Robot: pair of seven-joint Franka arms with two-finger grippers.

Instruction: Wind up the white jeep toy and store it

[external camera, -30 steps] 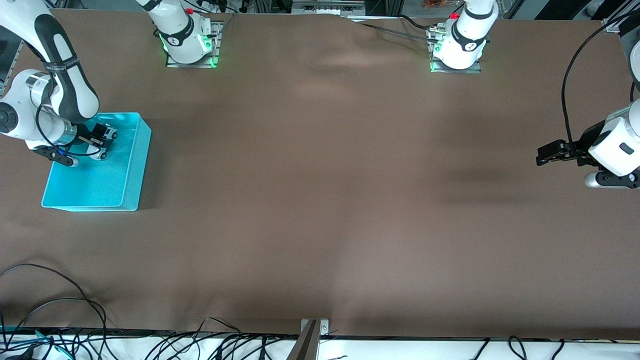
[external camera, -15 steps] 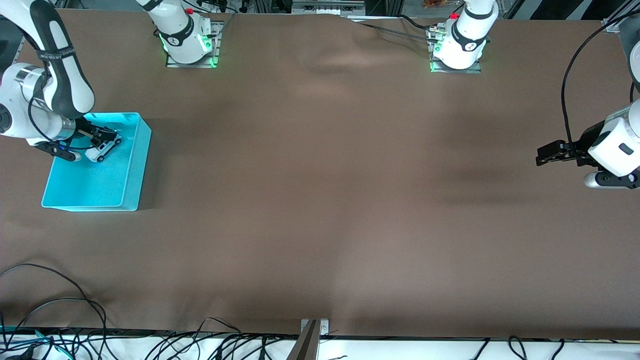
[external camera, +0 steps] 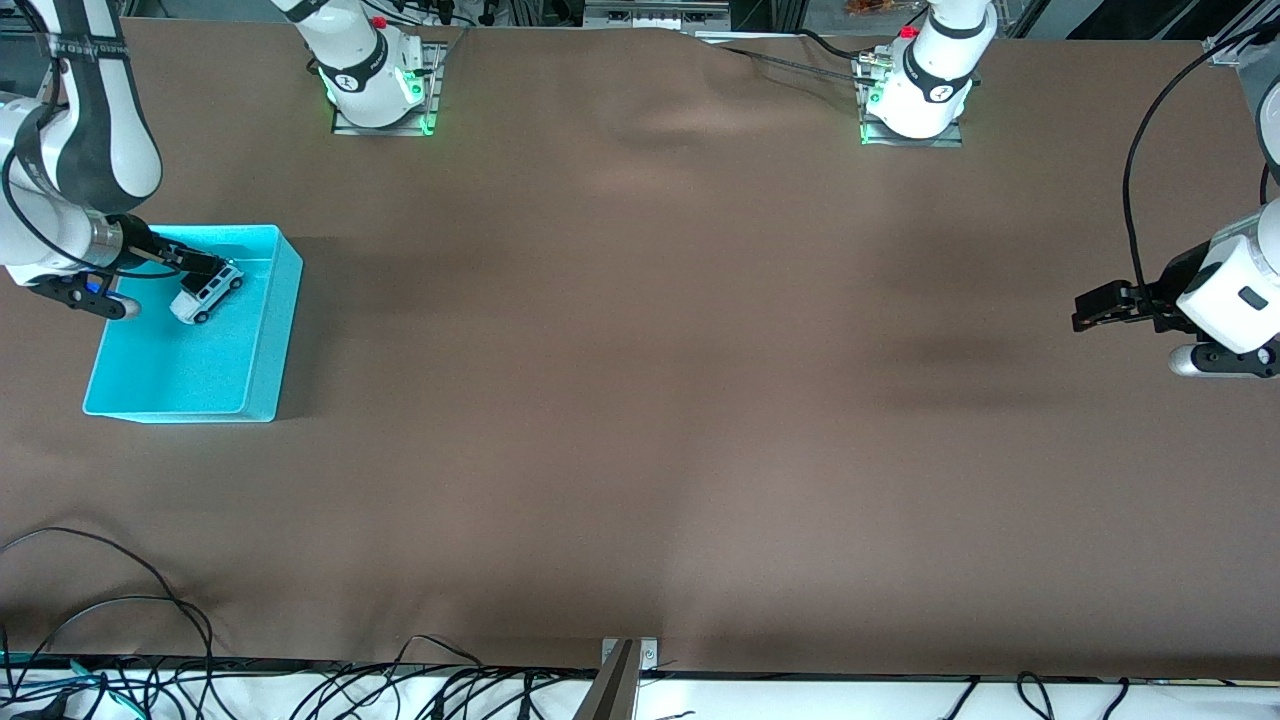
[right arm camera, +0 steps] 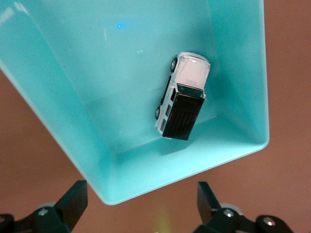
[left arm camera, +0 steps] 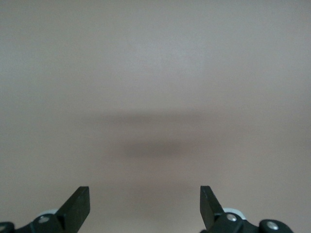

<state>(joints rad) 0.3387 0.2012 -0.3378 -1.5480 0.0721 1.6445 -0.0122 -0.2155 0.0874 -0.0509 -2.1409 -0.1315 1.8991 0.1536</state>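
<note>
The white jeep toy rests on its wheels on the floor of the cyan bin, near the bin's wall farthest from the front camera. My right gripper hangs open and empty above that part of the bin, clear of the jeep, and its fingers frame a bin corner from above. My left gripper waits open over bare table at the left arm's end, with nothing between its fingertips.
Brown cloth covers the table. The bin stands at the right arm's end. Loose black cables lie along the table edge nearest the front camera. A black cable hangs beside the left arm.
My right gripper opened and let the jeep go into the bin, then drew back and up from it. The jeep settled on the bin floor. The left arm has not moved.
</note>
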